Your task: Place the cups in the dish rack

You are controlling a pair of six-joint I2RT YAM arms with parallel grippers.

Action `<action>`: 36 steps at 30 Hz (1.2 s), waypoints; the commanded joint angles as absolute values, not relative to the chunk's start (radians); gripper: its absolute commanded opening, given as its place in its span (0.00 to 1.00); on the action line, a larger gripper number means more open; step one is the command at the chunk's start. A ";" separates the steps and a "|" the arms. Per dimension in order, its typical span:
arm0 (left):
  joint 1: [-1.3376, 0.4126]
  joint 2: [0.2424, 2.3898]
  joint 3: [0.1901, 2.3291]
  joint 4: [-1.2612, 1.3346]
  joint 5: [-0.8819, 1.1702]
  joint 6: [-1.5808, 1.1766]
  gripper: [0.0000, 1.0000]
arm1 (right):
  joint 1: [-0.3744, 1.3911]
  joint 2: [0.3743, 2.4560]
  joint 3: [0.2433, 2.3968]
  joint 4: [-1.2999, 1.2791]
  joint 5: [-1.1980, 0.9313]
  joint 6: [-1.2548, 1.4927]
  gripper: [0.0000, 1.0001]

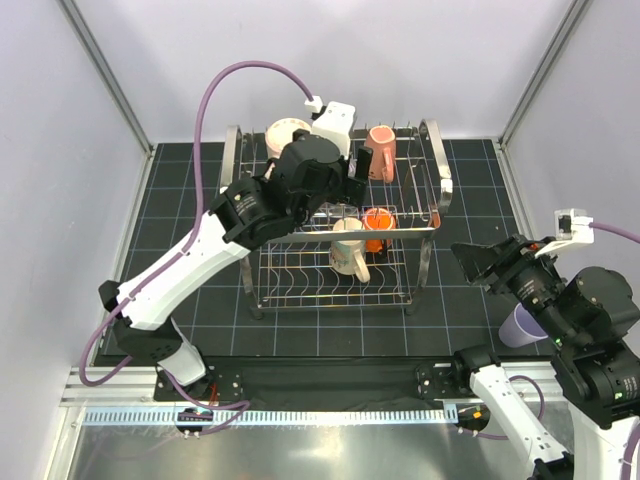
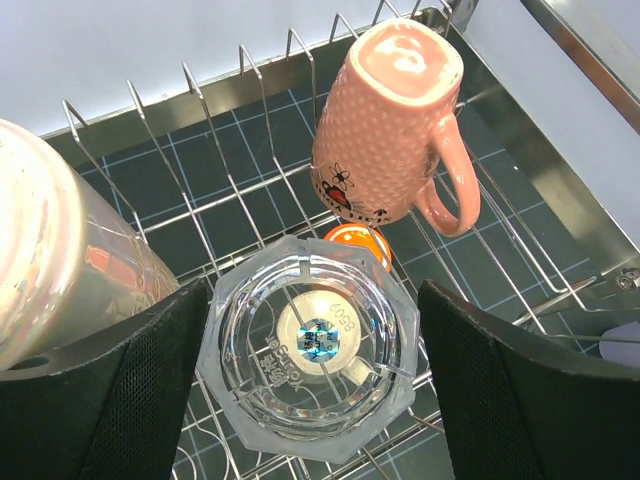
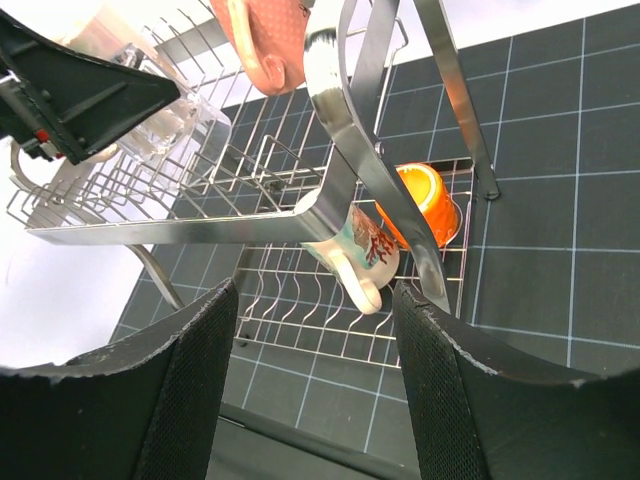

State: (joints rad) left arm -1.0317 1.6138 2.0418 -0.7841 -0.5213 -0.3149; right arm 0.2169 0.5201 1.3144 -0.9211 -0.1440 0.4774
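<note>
left jaws flanking glass (image 2: pixel 310 345) on rack (image 2: pixel 560 200) top tier, grip or release: can't tell. right jaws spread, empty. Could topple glass if pad drags on retreat.

White arms (image 1: pixel 190 265) with black joints — purple cables (image 1: pixel 205 120) attached.

Lavender tumbler (image 1: pixel 518 326) half behind right arm (image 1: pixel 592 305)

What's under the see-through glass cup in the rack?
The dish rack holds the upside-down glass tumbler on its wires. Past its rim peeks the small orange cup, lower down; the glass covers most of it.
</note>
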 commanded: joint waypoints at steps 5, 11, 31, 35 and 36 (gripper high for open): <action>-1.026 1.549 2.108 -0.782 -0.500 -0.313 0.90 | 0.221 0.548 1.333 -0.939 -0.130 0.453 0.65; -1.026 1.528 2.197 -0.807 -0.482 -0.302 0.92 | 0.221 0.555 1.339 -0.965 -0.143 0.466 0.65; -1.026 0.895 1.468 -0.497 -0.005 -0.521 0.87 | 0.222 0.632 1.197 -1.229 0.385 0.482 0.64; -1.026 0.839 1.344 -0.466 0.069 -0.586 0.87 | 0.216 0.698 1.141 -1.158 0.452 0.523 0.64; -1.026 0.830 1.315 -0.460 0.083 -0.613 0.86 | 0.204 0.716 1.138 -1.138 0.480 0.529 0.64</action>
